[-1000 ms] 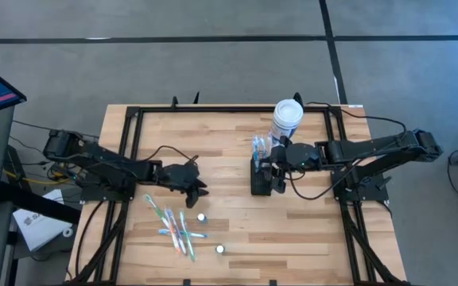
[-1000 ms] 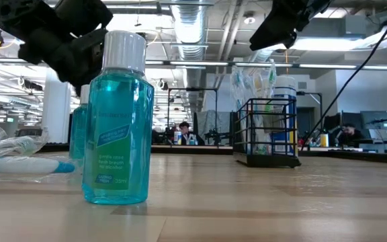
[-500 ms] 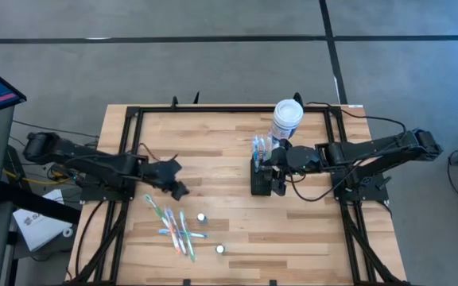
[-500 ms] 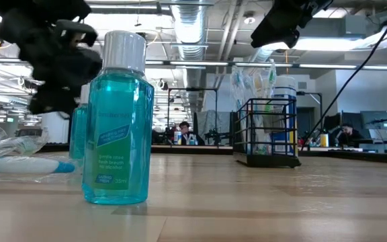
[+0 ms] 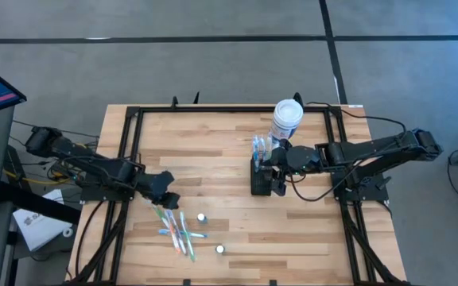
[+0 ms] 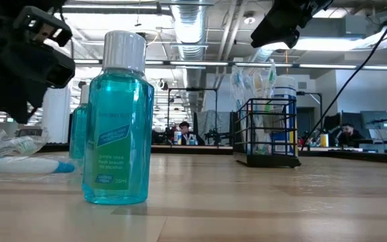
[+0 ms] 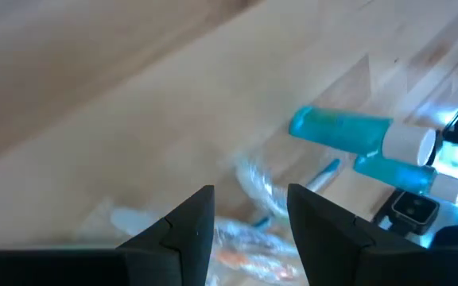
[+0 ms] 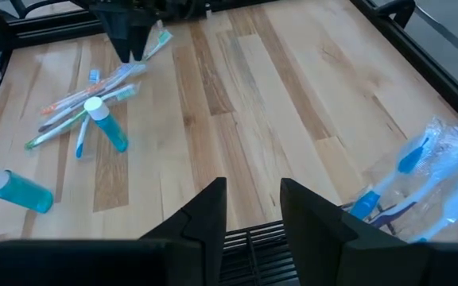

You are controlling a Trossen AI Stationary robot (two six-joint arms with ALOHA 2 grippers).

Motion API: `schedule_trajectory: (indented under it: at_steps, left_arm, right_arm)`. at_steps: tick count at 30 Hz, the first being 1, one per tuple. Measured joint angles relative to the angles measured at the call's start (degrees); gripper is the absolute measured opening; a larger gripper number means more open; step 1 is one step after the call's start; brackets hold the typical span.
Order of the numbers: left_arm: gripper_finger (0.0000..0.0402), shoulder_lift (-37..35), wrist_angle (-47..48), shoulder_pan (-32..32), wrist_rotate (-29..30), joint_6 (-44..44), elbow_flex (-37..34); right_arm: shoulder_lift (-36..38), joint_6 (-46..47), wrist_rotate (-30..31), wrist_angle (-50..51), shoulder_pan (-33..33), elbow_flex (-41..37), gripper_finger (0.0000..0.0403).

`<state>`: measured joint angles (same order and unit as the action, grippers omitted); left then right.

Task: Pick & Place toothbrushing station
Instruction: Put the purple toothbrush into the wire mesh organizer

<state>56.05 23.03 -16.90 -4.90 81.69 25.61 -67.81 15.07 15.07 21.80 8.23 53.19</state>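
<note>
My right gripper (image 5: 274,184) hangs over the black caddy (image 5: 259,178), which stands upright on the table (image 5: 229,143) just in front of the white canister (image 5: 287,119), wrapped toothbrushes (image 5: 259,146) poking from its slots. In the right wrist view its fingers (image 8: 209,210) stand parted above the caddy's rim (image 8: 269,240), holding nothing. My left gripper (image 5: 165,199) sits at the near-left of the table, at the top end of the loose wrapped toothbrushes (image 5: 177,230); its fingers (image 7: 185,226) are apart and empty in the left wrist view. Two small blue mouthwash bottles (image 5: 202,217) stand close by, the nearer one (image 6: 117,121) looming in the low view.
</note>
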Motion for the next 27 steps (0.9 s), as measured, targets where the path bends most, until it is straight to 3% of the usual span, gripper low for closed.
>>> schedule_trajectory:
  at_steps: [19, 27]
  left_arm:
    - [0.0154, 2.2, 0.5, -11.0, 3.0, 13.8, 0.0]
    - [0.0154, 8.3, -8.3, -12.5, 2.5, 15.9, 0.0]
  right_arm:
    - [0.0, 1.5, 0.0, -0.2, 0.0, 0.0, 0.0111]
    - [0.0, 1.5, 0.0, -0.2, 0.0, 0.0, 0.0111]
